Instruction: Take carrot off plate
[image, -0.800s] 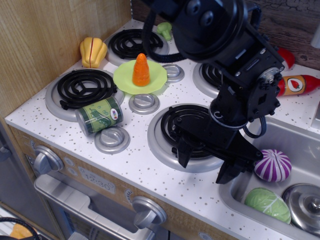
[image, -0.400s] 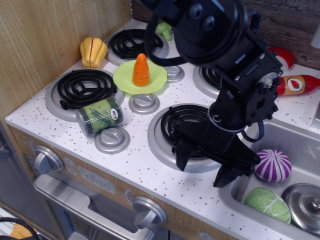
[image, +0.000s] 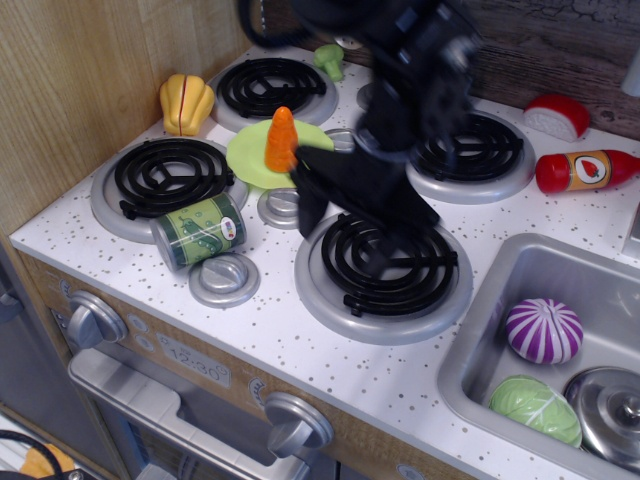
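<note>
The orange carrot (image: 281, 140) stands upright on the lime-green plate (image: 246, 157), between the two left burners. My black gripper (image: 343, 232) is motion-blurred, just right of the plate and over the far edge of the front middle burner (image: 385, 265). Its jaws stand apart and hold nothing. One finger (image: 306, 205) hangs close to the plate's right rim, a little below and right of the carrot, not touching it. The arm hides the plate's right edge.
A yellow pepper toy (image: 186, 103) lies at the back left. A green can (image: 198, 230) lies on its side by silver discs (image: 224, 279). A ketchup bottle (image: 585, 170) lies at the right. The sink (image: 480, 340) holds a purple cabbage (image: 542, 330) and a green one (image: 535, 408).
The gripper has swung up and to the left, from the sink's edge to just beside the plate. The carrot and plate have not moved.
</note>
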